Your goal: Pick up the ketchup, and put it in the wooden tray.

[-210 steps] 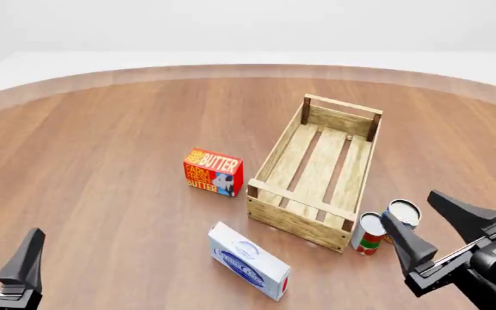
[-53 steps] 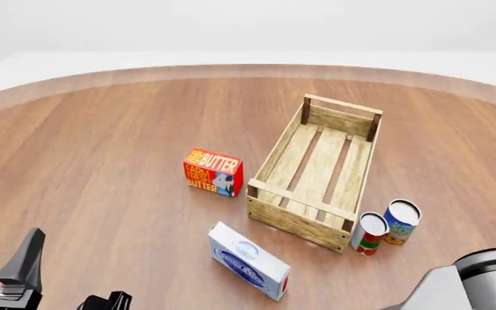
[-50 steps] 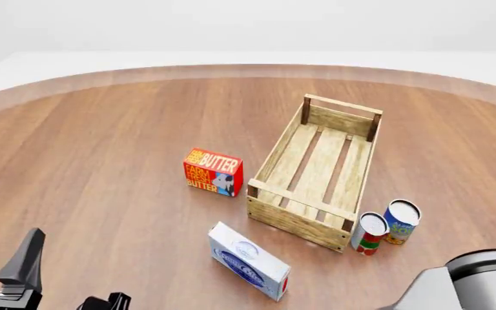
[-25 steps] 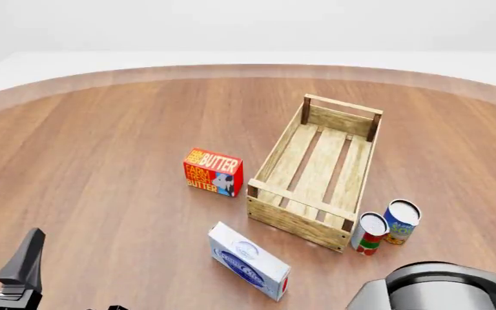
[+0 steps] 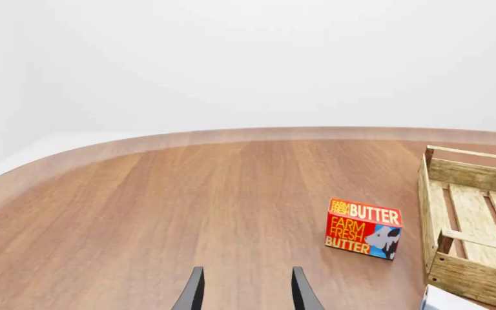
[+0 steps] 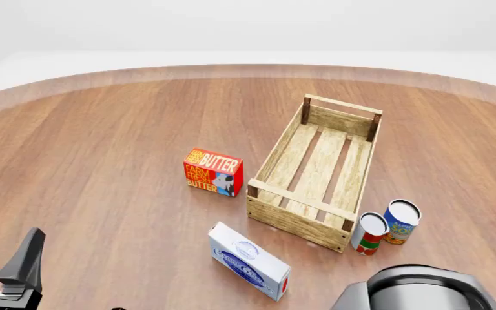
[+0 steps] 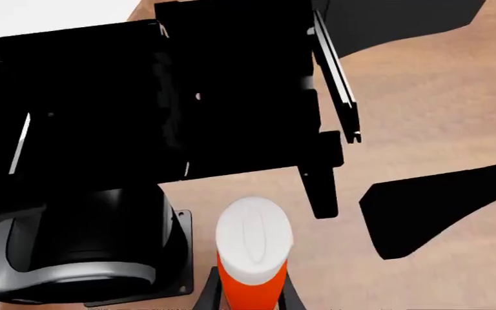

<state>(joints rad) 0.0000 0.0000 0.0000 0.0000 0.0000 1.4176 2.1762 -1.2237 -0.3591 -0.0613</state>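
Observation:
The ketchup (image 7: 250, 274), an orange-red bottle with a white cap, shows only in the right wrist view, upright between the two dark fingertips of my right gripper (image 7: 248, 294), which press against its sides. From the front, neither bottle nor right gripper can be seen, only a grey link of the right arm (image 6: 420, 292) at the bottom edge. The wooden tray (image 6: 302, 197) (image 5: 470, 279) lies right of centre with nothing in it. My left gripper (image 6: 2, 258) (image 5: 245, 290) hangs open at the near left over bare table.
A red butter box (image 6: 214, 171) (image 5: 364, 227) stands left of the tray. A white and blue box (image 6: 248, 259) lies in front of it. Two cans (image 6: 369, 232) (image 6: 402, 221) stand at the tray's near right corner. Black arm hardware (image 7: 170, 97) looms close behind the ketchup.
The right gripper, open by the cans four seconds ago, has left the front view. Its grey arm link has slid leftward along the bottom edge in the last second. The left gripper has not moved.

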